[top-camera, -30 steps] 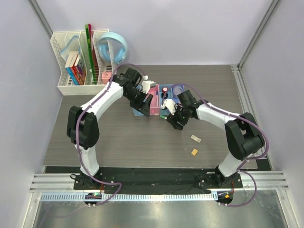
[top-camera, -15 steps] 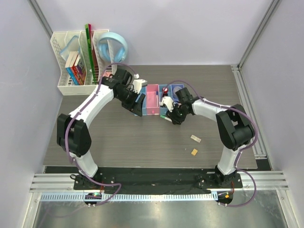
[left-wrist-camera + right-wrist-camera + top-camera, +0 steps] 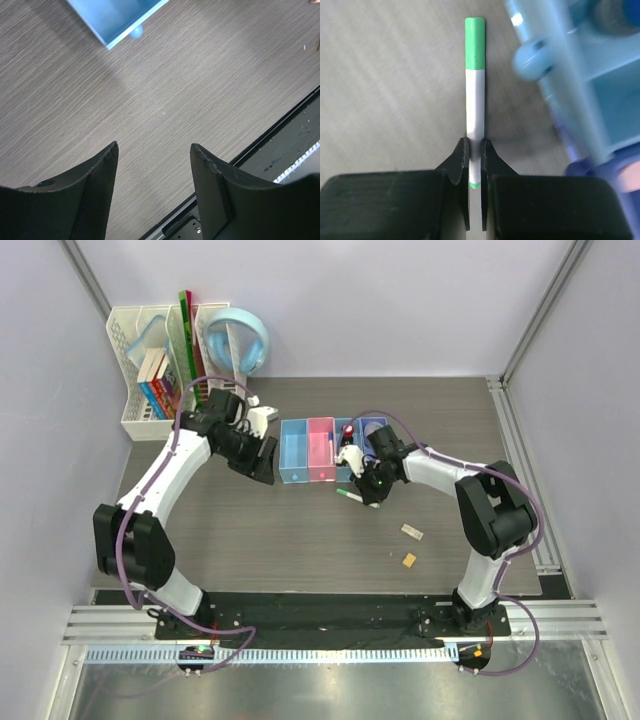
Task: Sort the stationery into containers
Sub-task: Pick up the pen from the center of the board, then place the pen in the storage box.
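Top external: the right gripper (image 3: 360, 487) is the nearer arm and pinches the pen (image 3: 349, 495) just at 6 o'clock of the containers (image 3: 307, 450). The left gripper (image 3: 264, 457) stands at their 9 o'clock.

Left wrist: fingers spread, nothing between them.

Right wrist: the pen's long axis runs 12 to 6, green end at 12. The containers lie at 2 o'clock.
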### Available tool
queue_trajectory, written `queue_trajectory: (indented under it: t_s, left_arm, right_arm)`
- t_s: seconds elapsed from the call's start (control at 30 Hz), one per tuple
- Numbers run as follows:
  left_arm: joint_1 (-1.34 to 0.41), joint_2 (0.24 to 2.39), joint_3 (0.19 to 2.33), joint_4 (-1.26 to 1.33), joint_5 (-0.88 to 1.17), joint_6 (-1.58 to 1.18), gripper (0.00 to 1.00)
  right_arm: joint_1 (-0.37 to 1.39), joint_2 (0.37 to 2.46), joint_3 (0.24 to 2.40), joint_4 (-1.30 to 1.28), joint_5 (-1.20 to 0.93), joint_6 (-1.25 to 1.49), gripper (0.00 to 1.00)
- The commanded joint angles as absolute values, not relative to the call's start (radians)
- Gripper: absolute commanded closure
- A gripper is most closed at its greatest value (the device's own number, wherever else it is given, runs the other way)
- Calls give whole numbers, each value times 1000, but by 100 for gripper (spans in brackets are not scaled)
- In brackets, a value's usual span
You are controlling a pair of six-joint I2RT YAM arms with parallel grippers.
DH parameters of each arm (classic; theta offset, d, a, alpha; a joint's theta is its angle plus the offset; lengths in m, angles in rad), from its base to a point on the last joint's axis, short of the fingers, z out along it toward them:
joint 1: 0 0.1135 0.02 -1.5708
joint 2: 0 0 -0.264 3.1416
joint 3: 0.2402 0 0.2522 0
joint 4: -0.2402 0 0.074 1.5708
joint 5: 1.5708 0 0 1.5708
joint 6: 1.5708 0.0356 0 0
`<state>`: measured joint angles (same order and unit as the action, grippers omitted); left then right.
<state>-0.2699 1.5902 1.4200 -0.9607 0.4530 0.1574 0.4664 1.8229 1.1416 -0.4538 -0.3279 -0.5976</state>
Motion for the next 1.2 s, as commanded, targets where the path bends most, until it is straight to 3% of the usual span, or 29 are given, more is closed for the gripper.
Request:
queue_trajectory:
  t_s: [0.0, 0.3, 0.47, 0.83, 1.17]
  left_arm:
    - [-236, 1525, 1376, -913, 456, 179, 40]
    - [-225, 1517, 1350, -896, 456, 152, 40]
    - [-224, 1494, 1329, -868, 402, 111, 40]
    - [-224, 1428, 1247, -801, 273, 51, 39]
    - [-224, 1387, 1218, -811, 233, 74, 38]
  right_arm:
    - [479, 1684, 1146, -567, -376, -537, 99]
    - [483, 1566, 1244, -584, -448, -353, 99]
    - [483, 1560, 1292, -408, -425, -117, 99]
    - [483, 1822, 1472, -23, -344, 213, 99]
    - [482, 2055, 1600, -14, -333, 290, 99]
